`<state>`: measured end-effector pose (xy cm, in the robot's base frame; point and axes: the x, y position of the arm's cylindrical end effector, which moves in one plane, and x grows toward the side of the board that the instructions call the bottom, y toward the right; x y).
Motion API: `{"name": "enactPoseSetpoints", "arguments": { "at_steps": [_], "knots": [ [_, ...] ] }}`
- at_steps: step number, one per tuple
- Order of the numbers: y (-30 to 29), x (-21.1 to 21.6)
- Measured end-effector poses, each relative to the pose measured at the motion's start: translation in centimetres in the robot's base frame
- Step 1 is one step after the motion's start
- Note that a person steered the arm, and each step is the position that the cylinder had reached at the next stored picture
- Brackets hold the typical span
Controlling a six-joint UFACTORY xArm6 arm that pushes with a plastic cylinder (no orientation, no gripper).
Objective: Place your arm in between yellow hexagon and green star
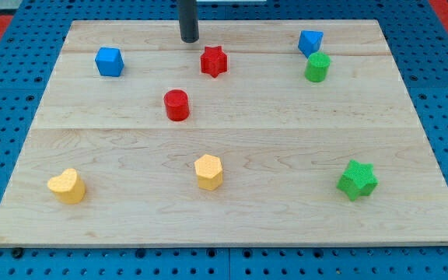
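Note:
The yellow hexagon (208, 171) sits near the view's bottom, just left of centre. The green star (357, 180) sits at the bottom right, far to the hexagon's right. My tip (189, 39) is at the view's top, just left of the red star (214, 61), far above both task blocks and touching none.
A red cylinder (176, 105) stands left of centre. A blue cube (109, 61) is at the top left. A blue block (310, 41) and a green cylinder (316, 68) are at the top right. A yellow heart (67, 186) is at the bottom left. The wooden board (286, 225) ends in blue pegboard.

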<state>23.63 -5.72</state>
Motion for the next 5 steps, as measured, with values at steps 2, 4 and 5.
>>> {"name": "enactPoseSetpoints", "arguments": {
  "at_steps": [2, 4, 5],
  "knots": [
    [4.3, -1.2],
    [8.0, -1.7],
    [9.7, -2.4]
  ]
}}
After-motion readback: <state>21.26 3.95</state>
